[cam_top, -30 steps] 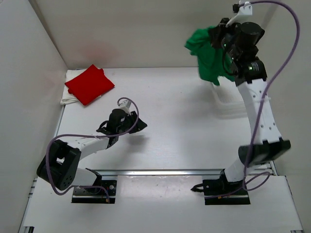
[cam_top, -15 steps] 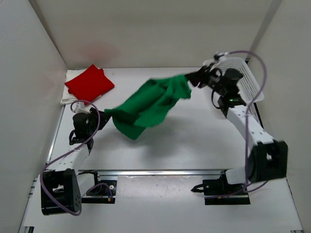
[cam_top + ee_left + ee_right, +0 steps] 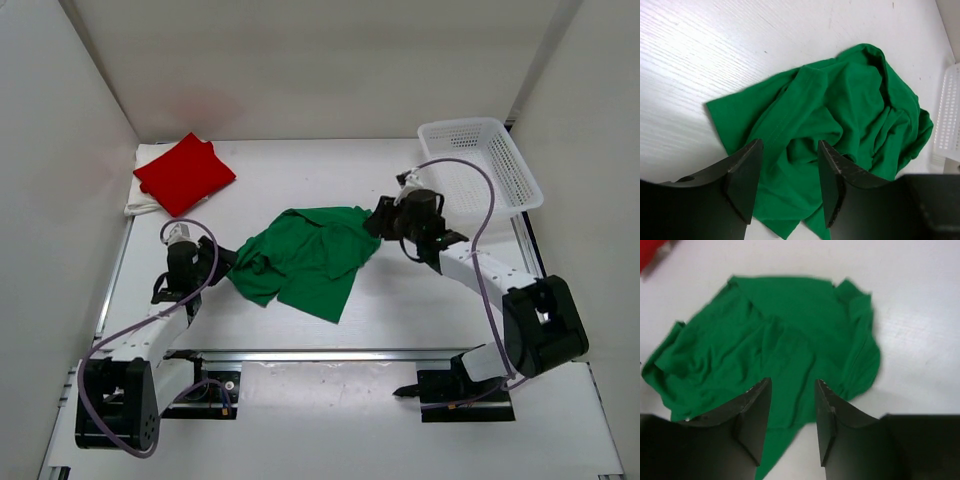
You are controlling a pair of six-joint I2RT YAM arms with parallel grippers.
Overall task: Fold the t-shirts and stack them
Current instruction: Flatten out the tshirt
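Top external view: green t-shirt (image 3: pixel 305 262) lies crumpled at mid-bench (image 3: pixel 330 180). Left gripper (image 3: pixel 790 146) sits at its left edge, fingers parted, holding nothing. Right gripper (image 3: pixel 792 382) sits at its right edge, likewise parted and empty. Red t-shirt (image 3: pixel 183 172) lies folded on the cream-white t-shirt (image 3: pixel 145 155) in the far-left corner. White mesh basket (image 3: pixel 480 125) stands far right.
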